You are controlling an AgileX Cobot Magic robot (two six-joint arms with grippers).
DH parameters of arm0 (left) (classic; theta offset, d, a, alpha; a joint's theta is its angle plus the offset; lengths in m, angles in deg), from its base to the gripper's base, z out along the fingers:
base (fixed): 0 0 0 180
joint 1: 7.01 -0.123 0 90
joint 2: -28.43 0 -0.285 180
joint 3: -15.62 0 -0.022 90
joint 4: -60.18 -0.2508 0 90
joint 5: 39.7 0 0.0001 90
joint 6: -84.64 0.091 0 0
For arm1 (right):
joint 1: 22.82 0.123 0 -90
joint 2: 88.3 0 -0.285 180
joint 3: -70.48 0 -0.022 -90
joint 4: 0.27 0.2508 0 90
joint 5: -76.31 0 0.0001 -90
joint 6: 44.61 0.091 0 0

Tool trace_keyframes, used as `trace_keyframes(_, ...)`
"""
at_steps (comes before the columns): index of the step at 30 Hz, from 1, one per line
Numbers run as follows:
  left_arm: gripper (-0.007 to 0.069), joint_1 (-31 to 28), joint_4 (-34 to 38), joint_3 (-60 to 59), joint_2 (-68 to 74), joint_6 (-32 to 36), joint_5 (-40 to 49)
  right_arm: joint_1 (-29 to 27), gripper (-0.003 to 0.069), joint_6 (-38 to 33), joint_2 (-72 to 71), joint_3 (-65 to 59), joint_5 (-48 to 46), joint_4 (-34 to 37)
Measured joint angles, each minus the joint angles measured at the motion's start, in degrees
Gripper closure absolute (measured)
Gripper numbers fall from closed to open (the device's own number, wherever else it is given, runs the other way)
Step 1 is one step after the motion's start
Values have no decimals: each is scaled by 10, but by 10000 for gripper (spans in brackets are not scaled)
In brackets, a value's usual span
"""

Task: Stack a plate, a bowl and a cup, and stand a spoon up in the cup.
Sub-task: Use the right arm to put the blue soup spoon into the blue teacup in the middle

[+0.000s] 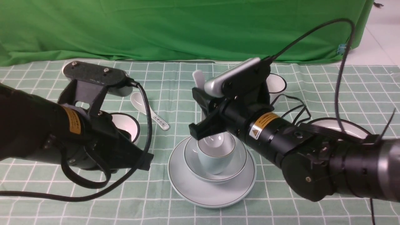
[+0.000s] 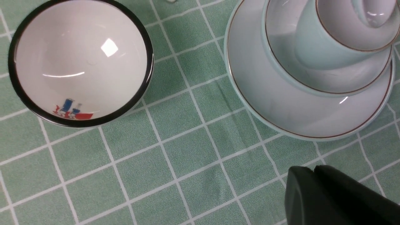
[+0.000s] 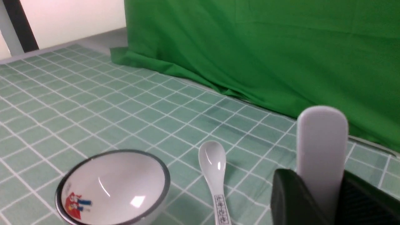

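Note:
The pale plate (image 1: 212, 190) lies at the table's middle, with the shallow bowl (image 1: 232, 170) on it and the pale blue cup (image 1: 215, 161) in the bowl. My right gripper (image 1: 201, 112) is shut on the plain white spoon (image 1: 198, 78). It holds the spoon upright, with the scoop down inside the cup. In the right wrist view the handle (image 3: 322, 143) rises between the jaws of the gripper (image 3: 322, 193). My left gripper (image 1: 147, 162) is shut and empty, raised and left of the plate. The left wrist view shows that gripper (image 2: 312, 171), plate (image 2: 275, 109), bowl (image 2: 331, 82), cup (image 2: 312, 47) and scoop (image 2: 375, 12).
A black-rimmed bowl (image 1: 127, 124) with a cartoon figure sits left of the stack and shows in the left wrist view (image 2: 81, 59). A marked spoon (image 1: 150, 111) lies behind it. A black-rimmed cup (image 1: 277, 83) and plate (image 1: 347, 125) are at the right. Green cloth hangs behind.

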Motion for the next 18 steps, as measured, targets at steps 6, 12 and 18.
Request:
trace_keyframes(6, 613, 0, 1, 0, 0, 0, 3, 0, 491, -5, 28, -3, 0, 0)
trace_keyframes(12, 613, 0, 1, 0, 0, 0, 3, 0, 449, -5, 41, -4, -12, 6)
trace_keyframes(18, 613, 0, 1, 0, 0, 0, 3, 0, 391, -5, 43, -4, -30, 7)
